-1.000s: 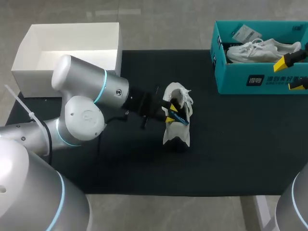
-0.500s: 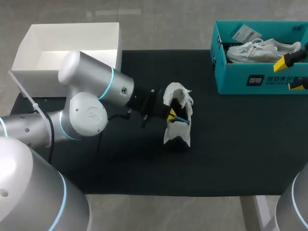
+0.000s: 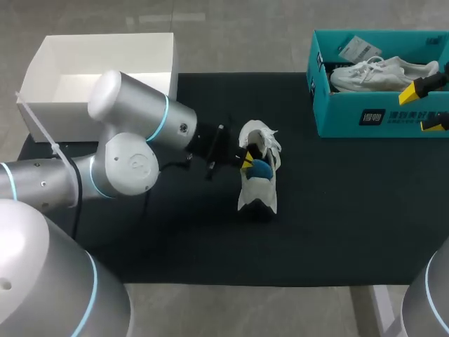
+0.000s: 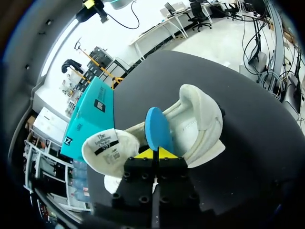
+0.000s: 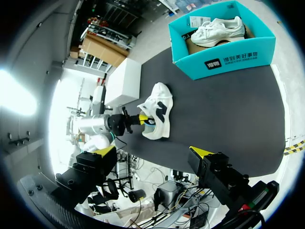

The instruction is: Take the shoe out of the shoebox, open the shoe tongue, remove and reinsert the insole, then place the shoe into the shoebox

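A white shoe (image 3: pixel 258 188) stands on the black mat (image 3: pixel 337 210) at the table's middle, its tongue (image 4: pixel 109 150) folded open. My left gripper (image 3: pixel 247 160) is at the shoe's opening, shut on the blue insole (image 3: pixel 261 168). The insole's (image 4: pixel 157 130) rounded end sticks up out of the shoe (image 4: pixel 198 119) just ahead of the yellow tips of this gripper (image 4: pixel 153 153). The rest of the insole is hidden inside. My right gripper (image 3: pixel 424 107) hangs open at the teal shoebox (image 3: pixel 379 116) on the far right, holding nothing. From the right wrist, the shoe is seen across the mat (image 5: pixel 159 112).
A second white shoe (image 3: pixel 382 72) and a paper tag lie in the teal shoebox. An open white box (image 3: pixel 34 74) stands at the back left, partly behind my left arm. The mat's front and right parts are bare.
My left gripper has shut on the blue insole and tilted its raised end. The left arm shifted slightly back. The right arm has not moved.
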`<state>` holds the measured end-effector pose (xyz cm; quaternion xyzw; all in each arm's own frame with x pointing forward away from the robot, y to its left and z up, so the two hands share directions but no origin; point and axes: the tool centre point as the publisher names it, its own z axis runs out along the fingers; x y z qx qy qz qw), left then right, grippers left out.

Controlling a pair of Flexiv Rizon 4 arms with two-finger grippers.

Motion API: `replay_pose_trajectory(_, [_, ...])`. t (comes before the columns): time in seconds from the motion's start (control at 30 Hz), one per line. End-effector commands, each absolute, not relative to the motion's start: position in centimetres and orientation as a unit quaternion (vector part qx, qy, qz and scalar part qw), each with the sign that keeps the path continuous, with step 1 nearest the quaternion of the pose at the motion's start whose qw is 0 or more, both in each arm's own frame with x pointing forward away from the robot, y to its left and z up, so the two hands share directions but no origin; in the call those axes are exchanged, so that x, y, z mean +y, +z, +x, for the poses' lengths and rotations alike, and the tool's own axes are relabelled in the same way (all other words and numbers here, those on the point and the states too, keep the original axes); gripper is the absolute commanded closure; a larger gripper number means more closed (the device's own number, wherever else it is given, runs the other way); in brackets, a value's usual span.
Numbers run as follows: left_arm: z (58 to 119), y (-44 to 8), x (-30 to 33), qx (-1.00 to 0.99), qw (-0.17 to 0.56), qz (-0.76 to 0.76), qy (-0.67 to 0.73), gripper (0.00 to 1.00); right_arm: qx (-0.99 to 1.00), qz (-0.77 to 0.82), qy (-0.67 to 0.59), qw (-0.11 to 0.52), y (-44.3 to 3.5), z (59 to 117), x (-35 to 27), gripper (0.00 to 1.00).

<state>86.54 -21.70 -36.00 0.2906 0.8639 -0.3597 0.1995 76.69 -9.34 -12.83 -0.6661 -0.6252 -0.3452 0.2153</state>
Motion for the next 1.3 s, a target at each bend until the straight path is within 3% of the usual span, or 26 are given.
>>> replay_pose_trajectory(0.03, [85.9, -35.8, -21.7, 0.861, 0.195, 0.298, -0.363, 1.00, -0.625, -0.667, -0.344, 0.214, -12.9, 76.7, -9.3, 0.00])
replay_pose_trajectory(0.1, [85.5, -35.6, -21.9, 0.860, 0.193, 0.301, -0.365, 1.00, -0.625, -0.667, -0.344, 0.214, -12.9, 76.7, -9.3, 0.00])
replay_pose_trajectory(0.23, [84.7, -35.5, -22.1, 0.859, 0.187, 0.308, -0.364, 0.70, -0.625, -0.667, -0.344, 0.214, -12.9, 76.7, -9.3, 0.00])
replay_pose_trajectory(0.37, [84.4, -35.6, -22.2, 0.863, 0.181, 0.314, -0.351, 0.62, -0.625, -0.667, -0.344, 0.214, -12.9, 76.7, -9.3, 0.00])
replay_pose_trajectory(0.57, [84.8, -36.3, -22.4, 0.866, 0.178, 0.315, -0.345, 0.74, -0.625, -0.667, -0.344, 0.214, -12.9, 76.7, -9.3, 0.00])
replay_pose_trajectory(0.6, [84.8, -36.4, -22.5, 0.867, 0.177, 0.317, -0.340, 0.96, -0.625, -0.667, -0.344, 0.214, -12.9, 76.7, -9.3, 0.00])
replay_pose_trajectory(0.63, [84.8, -36.5, -22.7, 0.867, 0.177, 0.318, -0.339, 1.00, -0.625, -0.667, -0.344, 0.214, -12.9, 76.7, -9.3, 0.00])
replay_pose_trajectory(1.3, [85.4, -38.7, -23.9, 0.873, 0.173, 0.319, -0.326, 1.00, -0.625, -0.667, -0.344, 0.214, -12.9, 76.7, -9.3, 0.00])
